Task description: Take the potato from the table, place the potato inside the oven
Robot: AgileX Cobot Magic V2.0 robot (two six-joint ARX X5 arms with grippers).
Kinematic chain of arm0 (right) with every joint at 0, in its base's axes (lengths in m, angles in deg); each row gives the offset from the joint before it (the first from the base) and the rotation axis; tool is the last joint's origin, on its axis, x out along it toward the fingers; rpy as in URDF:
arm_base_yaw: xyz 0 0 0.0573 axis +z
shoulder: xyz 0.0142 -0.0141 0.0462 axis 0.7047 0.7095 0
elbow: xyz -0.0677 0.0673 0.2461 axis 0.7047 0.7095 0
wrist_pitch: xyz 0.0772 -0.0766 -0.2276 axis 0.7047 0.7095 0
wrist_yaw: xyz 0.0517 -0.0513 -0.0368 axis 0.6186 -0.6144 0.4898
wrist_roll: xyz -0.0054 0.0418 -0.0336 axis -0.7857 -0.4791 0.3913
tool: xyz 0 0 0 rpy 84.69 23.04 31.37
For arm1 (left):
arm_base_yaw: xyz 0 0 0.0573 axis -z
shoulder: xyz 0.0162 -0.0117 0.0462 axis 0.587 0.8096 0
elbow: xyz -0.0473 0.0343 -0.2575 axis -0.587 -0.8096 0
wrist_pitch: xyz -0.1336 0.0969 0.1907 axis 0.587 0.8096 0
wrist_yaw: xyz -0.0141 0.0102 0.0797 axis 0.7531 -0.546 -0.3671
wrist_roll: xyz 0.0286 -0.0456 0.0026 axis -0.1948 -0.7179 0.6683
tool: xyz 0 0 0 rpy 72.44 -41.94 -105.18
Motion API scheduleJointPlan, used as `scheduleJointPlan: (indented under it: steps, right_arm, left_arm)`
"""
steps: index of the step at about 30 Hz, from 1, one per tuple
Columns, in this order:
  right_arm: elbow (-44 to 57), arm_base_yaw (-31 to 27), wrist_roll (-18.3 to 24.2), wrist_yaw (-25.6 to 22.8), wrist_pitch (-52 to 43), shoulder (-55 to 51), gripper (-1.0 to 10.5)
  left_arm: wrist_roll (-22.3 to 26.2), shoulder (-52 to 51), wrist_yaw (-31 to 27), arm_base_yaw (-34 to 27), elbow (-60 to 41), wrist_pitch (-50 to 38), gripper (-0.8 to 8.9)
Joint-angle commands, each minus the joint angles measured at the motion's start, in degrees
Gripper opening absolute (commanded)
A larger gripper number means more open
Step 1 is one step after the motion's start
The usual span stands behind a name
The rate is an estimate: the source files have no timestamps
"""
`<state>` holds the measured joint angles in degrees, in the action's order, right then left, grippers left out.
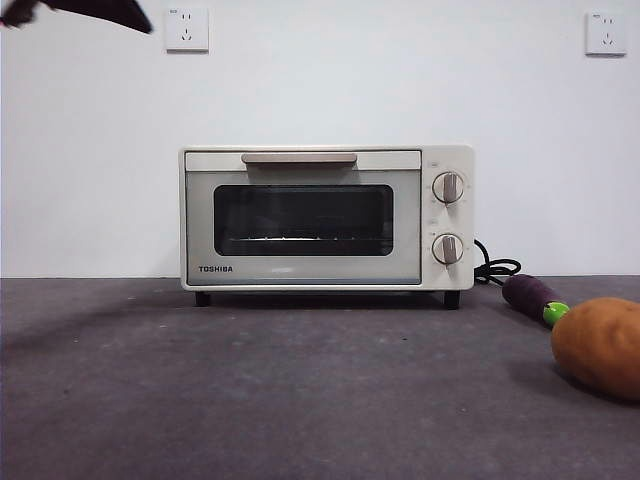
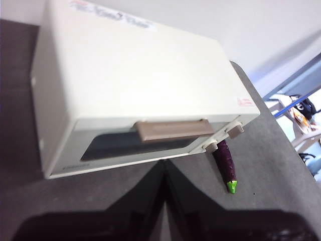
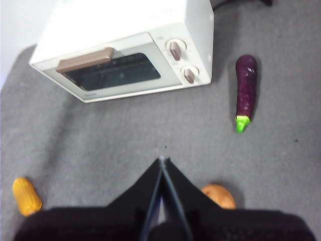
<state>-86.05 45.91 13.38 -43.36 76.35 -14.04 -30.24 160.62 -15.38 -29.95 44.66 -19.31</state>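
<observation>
The orange-brown potato (image 1: 598, 345) lies on the dark grey table (image 1: 250, 400) at the right edge of the front view, in front of and to the right of the oven. The cream-white oven (image 1: 326, 217) stands in the middle with its glass door closed. High above the table, my right gripper (image 3: 161, 159) is shut and empty, and the potato (image 3: 221, 195) peeks out beside its jaw. My left gripper (image 2: 164, 163) is also shut and empty, hovering above and to the left of the oven (image 2: 135, 85).
A purple eggplant (image 1: 532, 297) with a green tip lies between the oven and the potato. A yellow corn cob (image 3: 26, 196) rests on the table on the other side. A black cord (image 1: 497, 268) trails from the oven's right. A dark arm tip (image 1: 90, 12) shows at the top left corner.
</observation>
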Motion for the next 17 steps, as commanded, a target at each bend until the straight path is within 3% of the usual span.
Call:
scheduleJointPlan:
  steps: [1,17]
  right_arm:
    - [-2.2,0.0,0.7,0.2,0.9,2.5,0.0]
    - [-3.9,0.0,5.2,0.2,3.4,6.4,0.0]
  left_arm:
    - [0.8,4.7,0.2,1.6,3.9,0.7,-0.06]
    - [0.3,27.4,-0.2,6.9,27.4,8.5,-0.06]
